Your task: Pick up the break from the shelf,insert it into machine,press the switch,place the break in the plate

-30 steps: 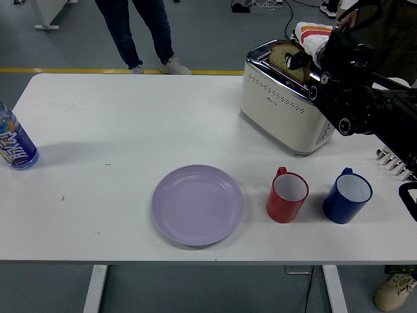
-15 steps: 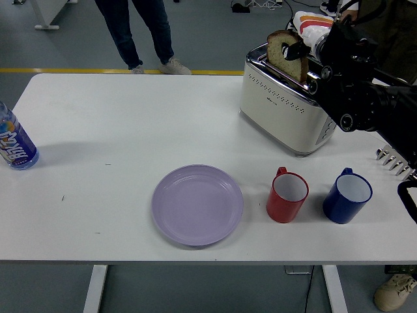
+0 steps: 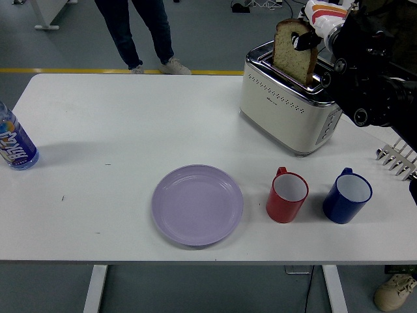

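Observation:
A slice of bread (image 3: 293, 53) stands almost fully clear of the slot of the cream toaster (image 3: 283, 107) at the back right of the table. My right hand (image 3: 311, 40) comes in from the right edge and is shut on the bread's upper right corner, dark fingers pinching it. The lilac plate (image 3: 197, 205) lies near the table's front middle, well left and forward of the hand. The left arm is out of view.
A red mug (image 3: 287, 194) and a blue mug (image 3: 347, 195) stand in front of the toaster. A blue bottle (image 3: 14, 145) is at the left edge. A metal rack (image 3: 397, 158) shows at the right edge. A person's legs (image 3: 144, 32) are beyond the table.
My right hand has risen, drawing the bread up out of the toaster slot until most of the slice shows above it.

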Controlling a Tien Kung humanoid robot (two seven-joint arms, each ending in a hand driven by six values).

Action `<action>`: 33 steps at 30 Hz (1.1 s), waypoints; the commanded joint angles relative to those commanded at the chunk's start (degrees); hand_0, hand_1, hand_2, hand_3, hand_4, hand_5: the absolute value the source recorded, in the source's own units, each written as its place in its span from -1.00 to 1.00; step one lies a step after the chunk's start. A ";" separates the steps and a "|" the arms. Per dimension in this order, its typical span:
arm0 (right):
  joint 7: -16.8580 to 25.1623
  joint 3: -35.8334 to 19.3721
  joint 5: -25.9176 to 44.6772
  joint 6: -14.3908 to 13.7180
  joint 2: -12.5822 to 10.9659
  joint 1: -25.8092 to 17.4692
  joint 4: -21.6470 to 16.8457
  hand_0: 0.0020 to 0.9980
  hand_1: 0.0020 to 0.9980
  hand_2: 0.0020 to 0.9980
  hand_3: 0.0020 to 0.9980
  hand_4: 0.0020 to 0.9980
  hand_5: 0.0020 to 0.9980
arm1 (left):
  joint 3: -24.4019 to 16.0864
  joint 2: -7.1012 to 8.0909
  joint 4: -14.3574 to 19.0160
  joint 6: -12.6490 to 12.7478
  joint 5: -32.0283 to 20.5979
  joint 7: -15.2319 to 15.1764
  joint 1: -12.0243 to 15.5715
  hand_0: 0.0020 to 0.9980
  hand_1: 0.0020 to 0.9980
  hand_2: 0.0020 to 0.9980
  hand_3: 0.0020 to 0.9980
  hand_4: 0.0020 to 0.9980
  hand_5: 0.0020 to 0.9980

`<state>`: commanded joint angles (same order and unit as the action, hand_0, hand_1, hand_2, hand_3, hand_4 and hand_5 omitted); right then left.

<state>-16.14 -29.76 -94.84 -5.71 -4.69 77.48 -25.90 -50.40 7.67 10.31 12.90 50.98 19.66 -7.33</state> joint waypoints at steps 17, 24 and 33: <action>-1.21 -6.22 -1.49 0.26 -5.43 -1.16 -8.94 -0.94 -0.82 -0.28 -0.12 -0.21 -0.90 | -1.16 -0.05 0.00 -0.10 1.19 0.26 0.82 0.27 -0.03 -0.08 0.08 -0.32 0.59; -1.69 -8.14 -1.16 0.37 -7.51 -1.70 -12.55 -0.95 -0.82 -0.28 -0.13 -0.21 -0.91 | -1.05 -0.06 0.00 -0.08 0.96 0.19 0.80 0.27 -0.03 -0.08 0.08 -0.32 0.59; -3.35 -9.79 1.82 0.82 -11.75 -2.80 -19.61 -0.96 -0.83 -0.29 -0.13 -0.21 -0.90 | -0.82 -0.02 0.00 -0.08 0.55 0.06 0.48 0.27 -0.03 -0.08 0.08 -0.32 0.60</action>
<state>-19.49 -39.55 -93.02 -4.89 -16.44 74.68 -45.51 -51.22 7.65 10.31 12.81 51.53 19.72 -6.85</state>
